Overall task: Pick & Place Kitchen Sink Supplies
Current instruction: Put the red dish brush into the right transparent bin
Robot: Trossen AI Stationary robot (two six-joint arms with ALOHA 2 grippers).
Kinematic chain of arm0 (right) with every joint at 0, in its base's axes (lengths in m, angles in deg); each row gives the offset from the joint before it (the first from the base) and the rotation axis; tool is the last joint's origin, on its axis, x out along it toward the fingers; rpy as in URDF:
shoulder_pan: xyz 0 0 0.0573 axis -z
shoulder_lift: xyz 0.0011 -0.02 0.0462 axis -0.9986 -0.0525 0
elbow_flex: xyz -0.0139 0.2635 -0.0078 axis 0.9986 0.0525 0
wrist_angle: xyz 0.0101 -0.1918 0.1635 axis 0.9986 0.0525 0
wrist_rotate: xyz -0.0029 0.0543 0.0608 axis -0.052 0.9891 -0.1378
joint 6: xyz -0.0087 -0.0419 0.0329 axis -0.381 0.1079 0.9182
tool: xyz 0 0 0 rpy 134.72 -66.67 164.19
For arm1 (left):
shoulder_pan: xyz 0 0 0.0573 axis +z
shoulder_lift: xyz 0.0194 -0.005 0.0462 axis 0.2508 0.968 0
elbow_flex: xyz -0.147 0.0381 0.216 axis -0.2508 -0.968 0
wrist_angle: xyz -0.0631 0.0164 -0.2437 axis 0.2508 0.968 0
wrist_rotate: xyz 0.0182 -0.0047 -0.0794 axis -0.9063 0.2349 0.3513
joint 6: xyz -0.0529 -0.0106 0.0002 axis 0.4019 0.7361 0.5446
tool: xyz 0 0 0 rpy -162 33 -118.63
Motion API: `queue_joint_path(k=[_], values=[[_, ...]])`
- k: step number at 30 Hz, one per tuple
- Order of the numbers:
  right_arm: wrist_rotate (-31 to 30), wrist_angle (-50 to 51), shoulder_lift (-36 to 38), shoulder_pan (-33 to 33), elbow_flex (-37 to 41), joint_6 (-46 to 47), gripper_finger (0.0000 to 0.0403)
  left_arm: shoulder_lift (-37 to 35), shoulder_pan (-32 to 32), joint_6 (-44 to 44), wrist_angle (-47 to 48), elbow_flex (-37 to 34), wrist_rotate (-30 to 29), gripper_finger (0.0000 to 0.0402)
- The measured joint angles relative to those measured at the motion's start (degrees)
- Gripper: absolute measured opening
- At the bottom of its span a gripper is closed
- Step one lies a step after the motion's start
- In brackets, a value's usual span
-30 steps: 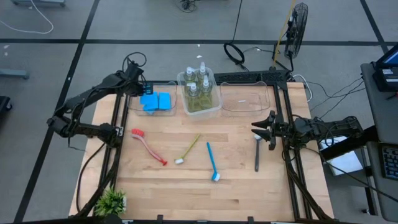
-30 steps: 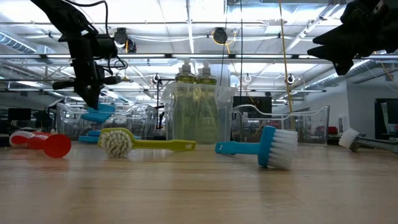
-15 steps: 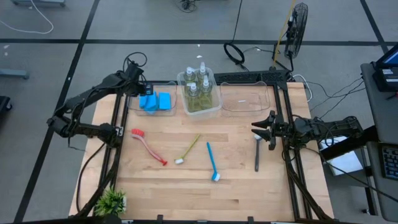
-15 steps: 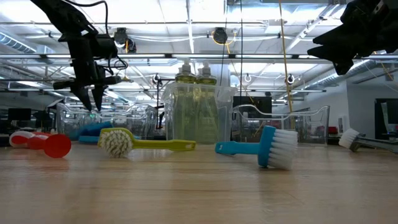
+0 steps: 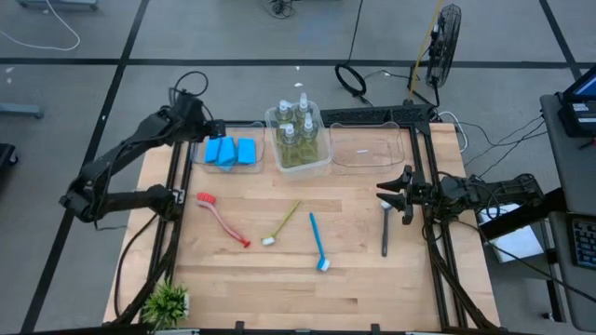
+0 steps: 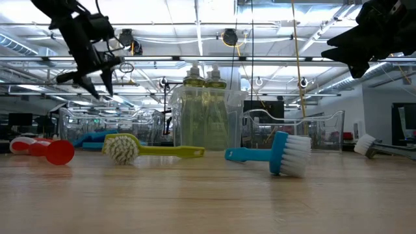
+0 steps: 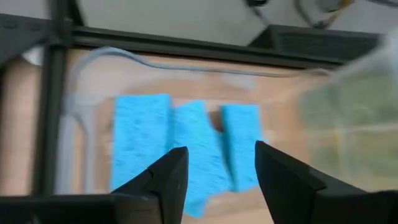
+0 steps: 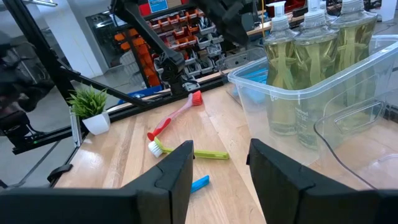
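Note:
Blue sponges (image 5: 231,152) (image 7: 186,140) lie in the clear left bin (image 5: 197,158) at the table's far edge. My left gripper (image 5: 207,128) (image 6: 97,83) (image 7: 217,171) hangs open above that bin, its fingers clear of the sponges. Pump bottles (image 5: 298,130) (image 8: 311,56) stand in the middle bin (image 5: 326,163). On the table lie a red brush (image 5: 222,219), a yellow-green brush (image 5: 281,223), a blue brush (image 5: 318,242) and a dark grey brush (image 5: 385,228). My right gripper (image 5: 384,191) (image 8: 221,155) waits open and level at the right edge, holding nothing.
An empty clear bin (image 5: 368,149) stands at the far right beside the bottle bin. A small potted plant (image 5: 168,300) sits at the near left corner. Bare wood lies along the near edge of the table (image 5: 279,279).
My left gripper has opened and let go of a blue sponge, which has dropped into the left bin among the others. The gripper has then risen a little, staying above the bin.

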Motion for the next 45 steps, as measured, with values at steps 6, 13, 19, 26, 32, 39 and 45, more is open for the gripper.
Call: queue_joint_path(k=[6,13,19,26,32,39,45], values=[[-0.01,0.00,0.00,0.00,0.00,0.01,0.0142,-4.63,-5.36,2.67,0.13,0.00,3.71,0.0177],[0.00,0.00,0.00,-0.01,0.00,0.00,0.0142,-5.93,-14.92,12.01,0.28,0.00,5.76,0.0177],[0.00,0.02,0.00,0.00,0.00,-0.26,0.0142,-5.93,-23.59,23.33,3.14,0.00,6.83,0.0177],[0.00,0.02,0.00,0.00,0.00,-0.44,0.0142,-5.91,-34.89,35.13,13.98,0.00,5.81,0.0177],[0.00,0.03,0.00,-0.01,0.00,-0.12,0.0142,-5.91,-44.67,46.86,23.05,0.00,-0.76,0.0177],[0.00,0.04,0.00,0.00,0.00,-0.07,0.0142,-5.91,-53.01,59.24,24.52,-3.28,-1.43,0.0177],[0.00,0.03,0.00,0.00,0.00,-0.02,0.0142,-5.91,-58.79,69.52,20.56,-10.50,-1.50,0.0177]])
